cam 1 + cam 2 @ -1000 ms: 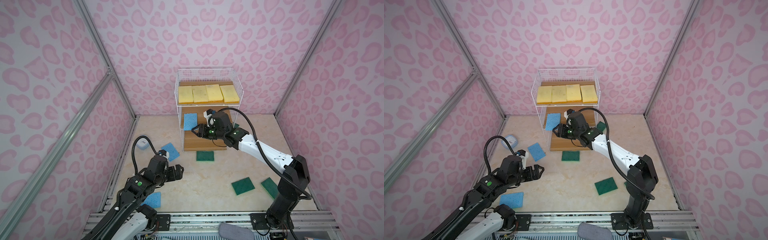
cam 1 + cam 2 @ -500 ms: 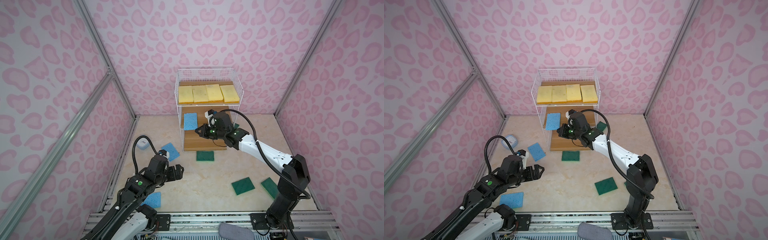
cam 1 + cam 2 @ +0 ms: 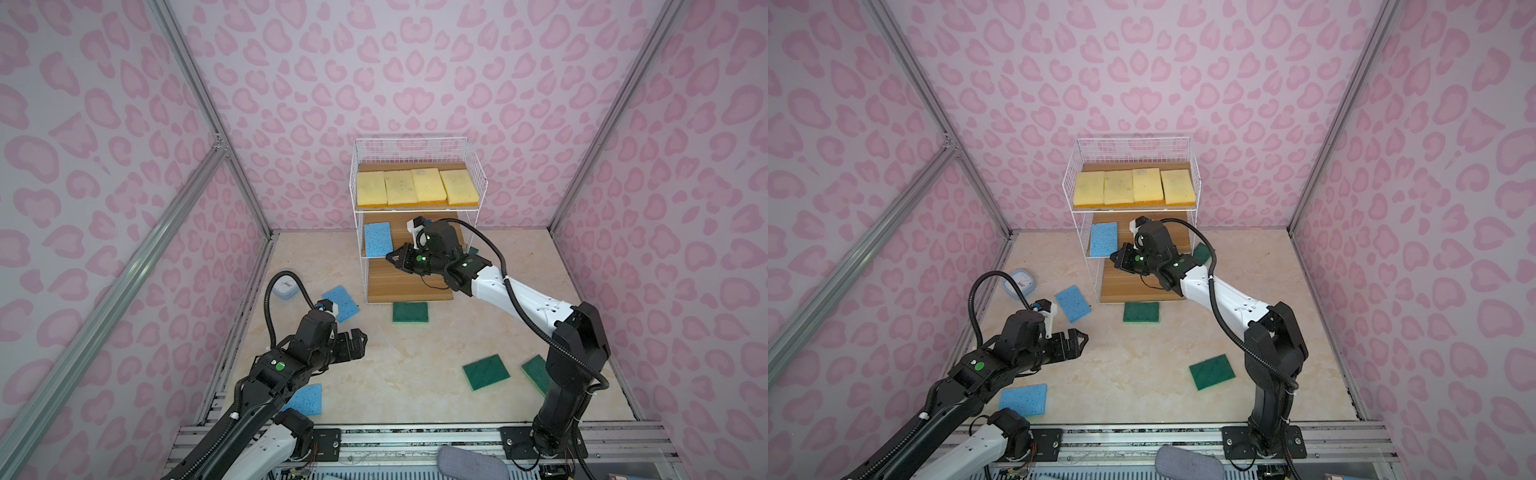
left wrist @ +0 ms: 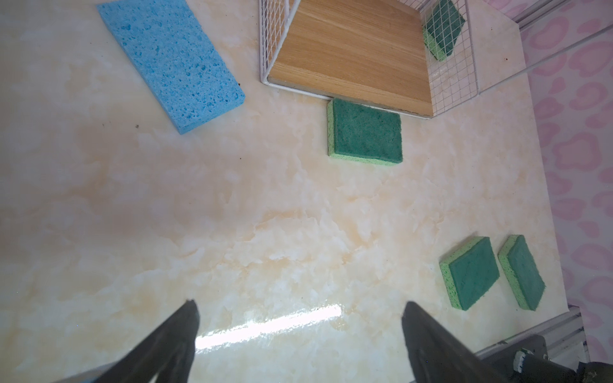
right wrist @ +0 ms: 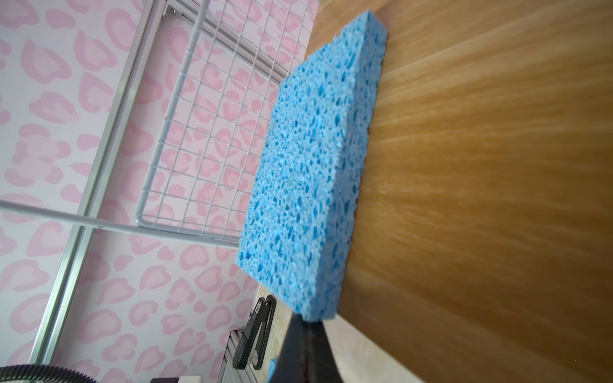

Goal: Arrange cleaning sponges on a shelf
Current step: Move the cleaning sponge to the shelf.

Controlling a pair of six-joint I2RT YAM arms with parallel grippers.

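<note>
The shelf (image 3: 399,286) (image 3: 1133,286) stands at the back wall. Several yellow sponges (image 3: 415,187) (image 3: 1133,185) fill its top board. A blue sponge (image 3: 377,239) (image 3: 1103,239) (image 5: 311,172) lies at the left of the middle board. My right gripper (image 3: 390,257) (image 3: 1113,258) (image 5: 306,326) is shut and empty, its tips at that sponge's near corner. My left gripper (image 3: 360,338) (image 3: 1081,338) (image 4: 300,306) hangs open over bare floor. Another blue sponge (image 3: 341,302) (image 4: 172,63) and a green one (image 3: 410,311) (image 4: 366,132) lie on the floor before the shelf.
A third blue sponge (image 3: 305,399) (image 3: 1023,400) lies under my left arm. Two green sponges (image 3: 485,372) (image 4: 522,272) lie near the right arm's base. Another green sponge (image 3: 473,250) (image 4: 442,28) sits behind the shelf's right side. A small blue clock (image 3: 286,289) rests by the left wall.
My right gripper's jaws have closed from partly open, empty, in front of the blue sponge on the middle board. The left arm has not moved.
</note>
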